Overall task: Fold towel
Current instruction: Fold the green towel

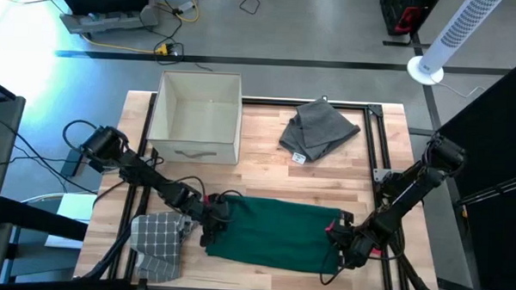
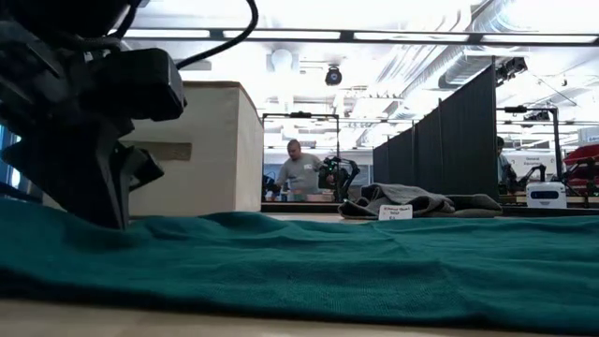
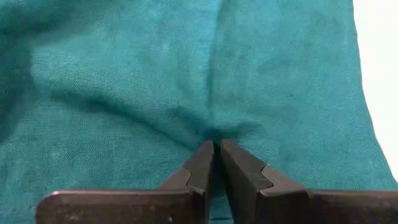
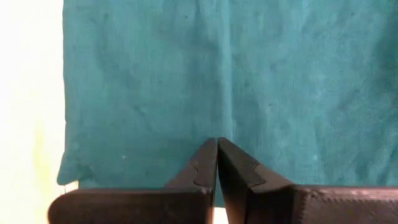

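Note:
A teal-green towel (image 1: 276, 233) lies spread flat on the wooden table's near half, and it fills the lower part of the low view (image 2: 356, 262). My left gripper (image 1: 214, 221) stands on the towel's left end, shut on the cloth (image 3: 214, 144). My right gripper (image 1: 339, 238) stands on the towel's right end, shut on the cloth (image 4: 216, 142). In the low view only the left gripper (image 2: 103, 220) shows, coming down onto the towel. My left gripper pinches a small pucker of the towel (image 3: 208, 127) between its two fingertips, near the left edge. It comes slanting down from the table's left. Creases run out from the pinch, and the towel lies on the table. My right gripper has its shut fingertips on the towel just inside the right edge (image 4: 217, 127), slanting down from the right. A faint crease runs on from the tips. The cloth around them lies flat on the table.
A beige open box (image 1: 197, 117) stands at the far left. A crumpled grey cloth (image 1: 319, 130) lies at the far right. A folded checked cloth (image 1: 156, 240) lies at the near left, beside the left arm. A person (image 2: 298, 173) stands far behind the table.

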Robot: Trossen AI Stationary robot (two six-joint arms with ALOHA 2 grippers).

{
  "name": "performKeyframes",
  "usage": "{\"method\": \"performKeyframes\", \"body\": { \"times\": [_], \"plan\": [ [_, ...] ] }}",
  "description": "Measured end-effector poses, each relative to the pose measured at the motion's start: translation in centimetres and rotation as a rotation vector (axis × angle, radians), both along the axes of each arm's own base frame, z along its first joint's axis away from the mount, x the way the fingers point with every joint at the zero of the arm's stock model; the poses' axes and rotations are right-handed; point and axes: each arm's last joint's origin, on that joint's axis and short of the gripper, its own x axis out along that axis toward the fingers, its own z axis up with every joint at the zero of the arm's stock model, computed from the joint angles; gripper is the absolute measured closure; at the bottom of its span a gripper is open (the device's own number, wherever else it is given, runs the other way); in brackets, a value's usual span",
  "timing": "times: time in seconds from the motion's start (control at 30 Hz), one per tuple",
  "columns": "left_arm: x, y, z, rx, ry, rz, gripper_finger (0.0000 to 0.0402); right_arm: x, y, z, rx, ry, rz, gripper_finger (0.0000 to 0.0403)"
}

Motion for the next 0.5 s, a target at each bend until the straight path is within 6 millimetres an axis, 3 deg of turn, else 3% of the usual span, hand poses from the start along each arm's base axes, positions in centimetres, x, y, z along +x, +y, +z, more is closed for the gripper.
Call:
{"method": "performKeyframes", "body": {
  "times": [0.5],
  "plan": [
    [-2.4, 1.2, 2.4, 0.025, 0.123, 0.027, 0.0376, -0.6, -0.6, -0.1, -0.021, 0.069, -0.029, 0.0403]
  ]
}}
